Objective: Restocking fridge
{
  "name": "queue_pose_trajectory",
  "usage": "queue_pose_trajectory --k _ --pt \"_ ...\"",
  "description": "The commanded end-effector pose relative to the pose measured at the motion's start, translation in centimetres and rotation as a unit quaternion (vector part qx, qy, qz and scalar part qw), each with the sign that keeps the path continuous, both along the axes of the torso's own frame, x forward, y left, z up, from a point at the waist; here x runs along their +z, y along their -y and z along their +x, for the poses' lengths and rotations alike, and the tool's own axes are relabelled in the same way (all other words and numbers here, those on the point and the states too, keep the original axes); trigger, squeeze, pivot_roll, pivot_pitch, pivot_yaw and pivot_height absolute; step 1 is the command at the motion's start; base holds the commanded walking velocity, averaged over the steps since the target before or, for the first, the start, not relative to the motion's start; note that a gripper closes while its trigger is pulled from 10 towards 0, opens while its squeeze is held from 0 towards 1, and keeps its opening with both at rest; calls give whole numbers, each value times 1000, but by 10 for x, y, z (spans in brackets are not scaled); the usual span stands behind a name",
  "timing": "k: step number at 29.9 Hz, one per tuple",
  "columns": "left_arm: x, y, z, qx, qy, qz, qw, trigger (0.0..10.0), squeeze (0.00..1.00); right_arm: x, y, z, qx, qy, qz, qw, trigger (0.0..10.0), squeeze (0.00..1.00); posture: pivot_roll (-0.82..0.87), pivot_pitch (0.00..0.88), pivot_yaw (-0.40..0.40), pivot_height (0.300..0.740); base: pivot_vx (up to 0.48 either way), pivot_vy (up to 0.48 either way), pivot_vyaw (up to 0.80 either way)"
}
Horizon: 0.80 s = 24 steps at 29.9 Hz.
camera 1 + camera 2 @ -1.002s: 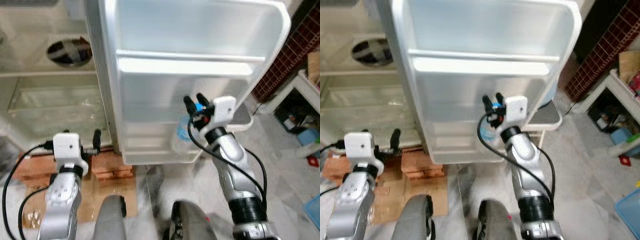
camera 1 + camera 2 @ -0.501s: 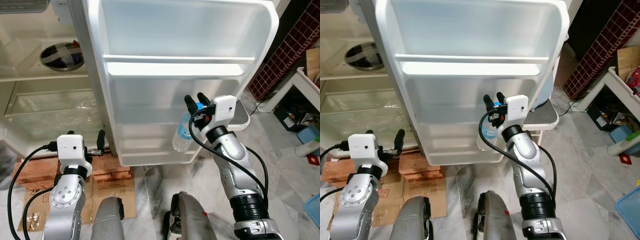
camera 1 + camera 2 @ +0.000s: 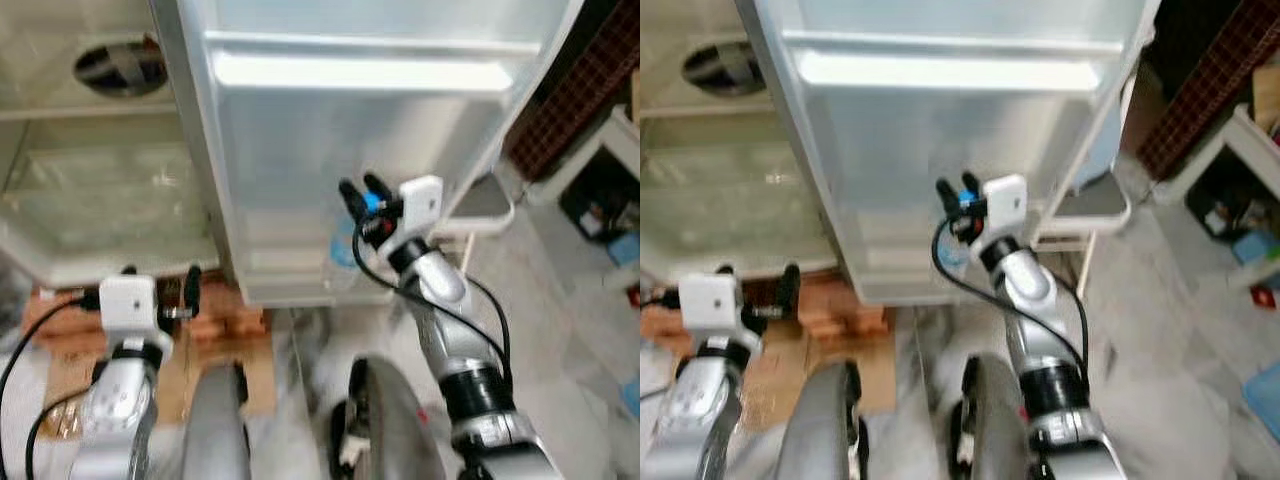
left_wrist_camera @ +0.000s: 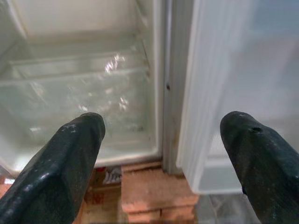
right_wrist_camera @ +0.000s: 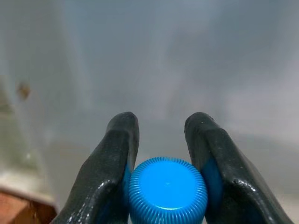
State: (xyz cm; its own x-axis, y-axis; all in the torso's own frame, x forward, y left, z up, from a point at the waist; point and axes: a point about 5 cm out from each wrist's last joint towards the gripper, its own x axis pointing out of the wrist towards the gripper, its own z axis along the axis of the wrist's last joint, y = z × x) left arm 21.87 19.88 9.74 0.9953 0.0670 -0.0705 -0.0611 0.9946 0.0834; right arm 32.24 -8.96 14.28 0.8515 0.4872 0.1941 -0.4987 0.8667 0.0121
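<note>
While I count one bottle (image 3: 345, 246) and one open fridge door (image 3: 330, 160), my right gripper (image 3: 358, 190) is clamped on the bottle's ribbed blue cap (image 5: 167, 190), which sits squeezed between both black fingers (image 5: 114, 158) in front of the door's inner wall above the bottom door shelf (image 3: 310, 285). Compared with half a second ago, the head view has dropped and blurred, so the door's upper bin is cut off, yet the grip on the cap is unchanged. Clear and pale below its cap, the bottle hangs upright, and my left gripper (image 4: 159, 154) sits low with its fingers spread wide, facing the brick (image 4: 159, 189) under the fridge.
</note>
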Motion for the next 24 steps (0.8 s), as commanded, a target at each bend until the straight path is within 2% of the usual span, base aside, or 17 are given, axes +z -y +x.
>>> queue_pose_trajectory --k 1,5,8,10,12,14,15,18,23,24 --pt "4 1 -2 -5 3 4 1000 10000 0 9 -2 2 10 33 -11 999 10000 0 134 202 -51 555 0 0 0" --pt "4 3 -2 -13 5 8 1000 10000 0 10 -4 1 21 55 -35 998 10000 0 132 205 -49 555 0 0 0" --pt "6 5 -2 -22 12 9 1000 10000 0 11 -11 -3 41 102 -90 990 10000 0 129 213 -45 555 0 0 0" --pt "7 5 -2 -31 14 12 999 10000 0 10 -20 -7 73 138 -133 979 10000 0 131 218 -45 555 0 0 0" --pt "9 6 -3 -35 17 17 999 10000 0 10 -24 -9 82 159 -155 972 10000 0 134 224 -46 555 0 0 0" --pt "12 9 -5 -45 20 27 998 10000 0 9 -32 -10 105 183 -168 963 10000 0 146 237 -51 555 0 0 0" --pt "12 9 -5 -45 20 27 998 10000 0 9 -32 -10 105 183 -168 963 10000 0 146 237 -51 555 0 0 0" --pt "15 11 -10 -51 22 32 998 10000 0 13 -39 -10 126 224 -190 947 10000 0 163 256 -59 555 0 0 0" --pt "16 13 -22 -51 16 34 998 10000 0 19 -44 -5 121 274 -219 929 10000 0 169 288 -52 555 0 0 0" --pt "15 15 -25 -59 11 35 998 10000 0 24 -43 0 108 295 -235 920 10000 0 177 298 -52 555 0 0 0"
